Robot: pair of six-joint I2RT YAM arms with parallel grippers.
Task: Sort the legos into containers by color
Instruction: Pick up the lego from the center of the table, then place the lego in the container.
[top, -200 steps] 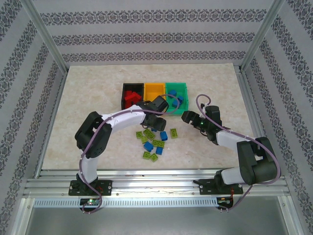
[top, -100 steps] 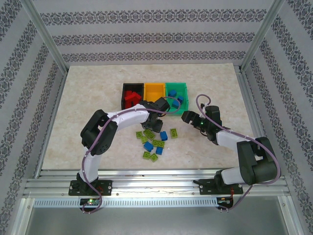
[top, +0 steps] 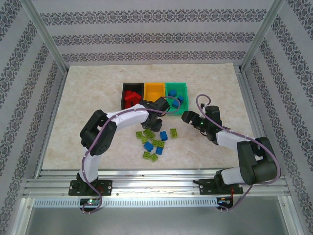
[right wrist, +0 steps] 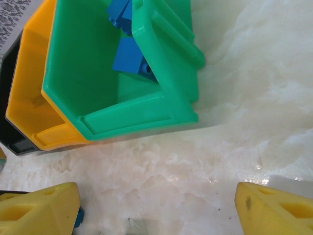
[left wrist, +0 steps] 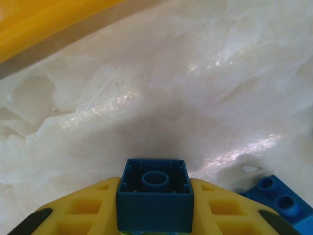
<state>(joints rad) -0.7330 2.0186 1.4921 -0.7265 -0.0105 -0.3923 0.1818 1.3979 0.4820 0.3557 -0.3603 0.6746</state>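
Since a second ago the left arm's elbow has swung right, toward the bins; the right arm has not moved. The left gripper [left wrist: 155, 185] is clamped on a small blue plastic studded brick [left wrist: 154, 196], low over the pale marbled table [left wrist: 195, 88], above the loose lime-green and blue bricks [top: 152, 142]. The right gripper [right wrist: 156, 200] hangs with its fingers spread wide beside the green plastic bin [right wrist: 146, 105], which holds blue bricks [right wrist: 131, 56]. The orange-yellow bin [top: 154, 89] and the black bin [top: 124, 88] with red bricks [top: 130, 98] stand alongside.
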